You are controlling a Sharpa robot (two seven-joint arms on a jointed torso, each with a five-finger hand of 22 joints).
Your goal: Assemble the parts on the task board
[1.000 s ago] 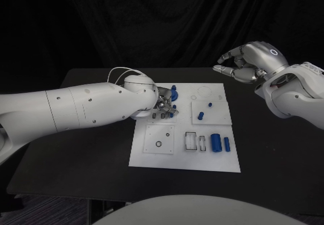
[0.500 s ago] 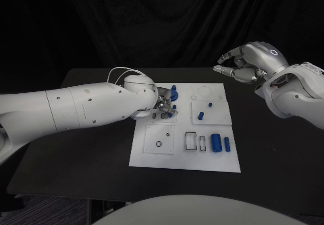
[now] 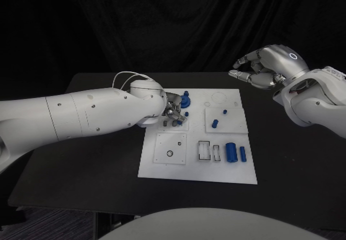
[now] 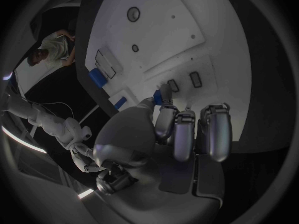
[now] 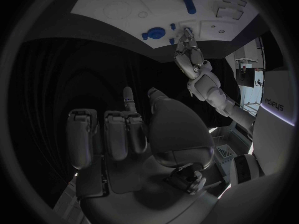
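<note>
Left hand (image 3: 173, 112): over the task board (image 3: 198, 172)'s far-left corner, fingertips pinching a small blue part (image 4: 158, 97), long axis pointing down at the board. Right hand (image 3: 264, 67): curled, holding nothing, well clear beyond the board's far-right corner.

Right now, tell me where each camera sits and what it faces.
Head view: on the robot's head, looking down at the task board; both arms enter, left hand on the board, right hand raised.
Left wrist view: behind the left hand, facing the board.
Right wrist view: behind the right hand, facing the board from afar.
All share the board.
</note>
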